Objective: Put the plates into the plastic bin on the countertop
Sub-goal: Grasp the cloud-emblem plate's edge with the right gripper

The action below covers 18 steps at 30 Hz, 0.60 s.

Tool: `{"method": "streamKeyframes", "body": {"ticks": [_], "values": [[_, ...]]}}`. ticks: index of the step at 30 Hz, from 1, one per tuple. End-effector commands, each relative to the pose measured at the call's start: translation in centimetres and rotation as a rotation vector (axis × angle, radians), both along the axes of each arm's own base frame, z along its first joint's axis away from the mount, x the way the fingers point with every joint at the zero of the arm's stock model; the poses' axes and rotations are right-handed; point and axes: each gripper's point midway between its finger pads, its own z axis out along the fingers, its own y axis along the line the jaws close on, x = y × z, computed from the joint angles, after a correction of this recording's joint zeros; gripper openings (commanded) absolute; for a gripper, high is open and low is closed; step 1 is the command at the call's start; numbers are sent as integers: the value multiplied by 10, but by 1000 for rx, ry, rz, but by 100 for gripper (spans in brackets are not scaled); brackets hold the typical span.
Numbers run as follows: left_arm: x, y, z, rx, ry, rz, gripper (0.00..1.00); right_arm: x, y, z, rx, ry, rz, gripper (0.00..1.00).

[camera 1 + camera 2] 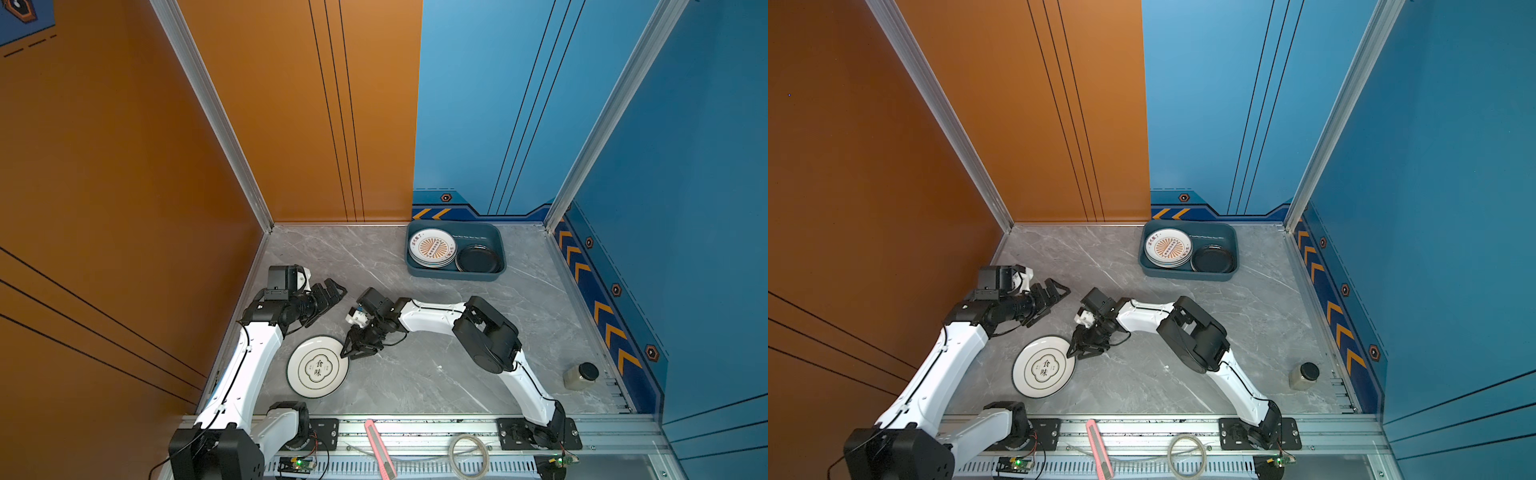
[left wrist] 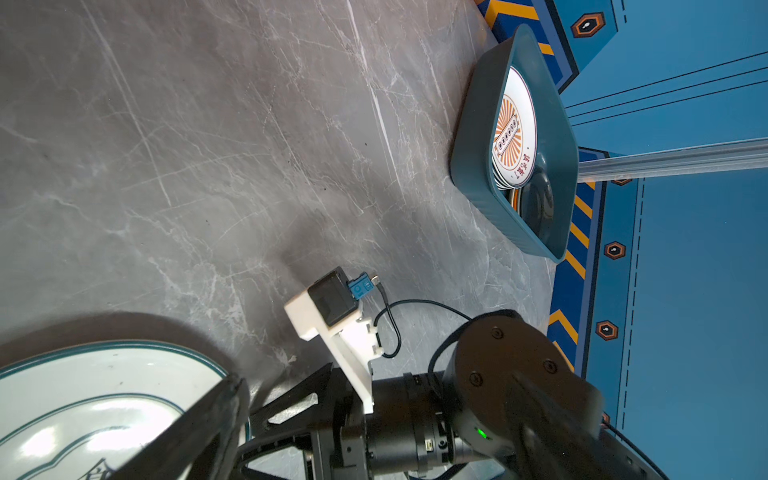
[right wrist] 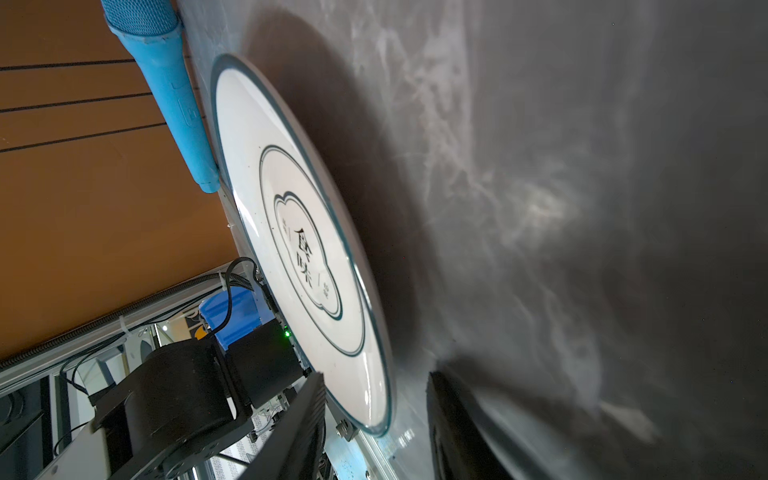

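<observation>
Marble countertop (image 1: pixel 415 374), orange and blue walls (image 1: pixel 291 124). Left gripper (image 1: pixel 332 296) spread; right gripper (image 1: pixel 348 352) parted astride plate (image 1: pixel 318 368) rim, contact unclear. Stack (image 1: pixel 432 249) in bin (image 1: pixel 457 274) partly hidden.

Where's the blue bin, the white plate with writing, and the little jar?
blue bin (image 1: pixel 453 275): in a top view, on its front wall.
white plate with writing (image 1: pixel 318 368): in a top view, on its middle.
little jar (image 1: pixel 578 377): in a top view, on its body.

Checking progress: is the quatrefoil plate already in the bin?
No, the quatrefoil plate lies on the countertop, well apart from the bin.
</observation>
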Motion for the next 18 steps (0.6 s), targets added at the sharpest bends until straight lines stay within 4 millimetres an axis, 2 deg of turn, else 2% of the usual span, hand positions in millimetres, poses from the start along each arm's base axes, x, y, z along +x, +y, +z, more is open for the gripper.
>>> {"method": "streamKeyframes", "body": {"ticks": [1,5,8,18], "values": [[-4,1,-5,0,22,3,98,-4,6,-12,-8,32,-2,41],[-4,2,-7,1,24,6,98,-6,8,-21,-16,49,-9,36],[-4,2,-8,-1,26,5,98,-3,8,-25,-19,55,-25,29],[-2,2,-13,-5,34,4,98,14,7,-19,8,44,-77,9]]}}
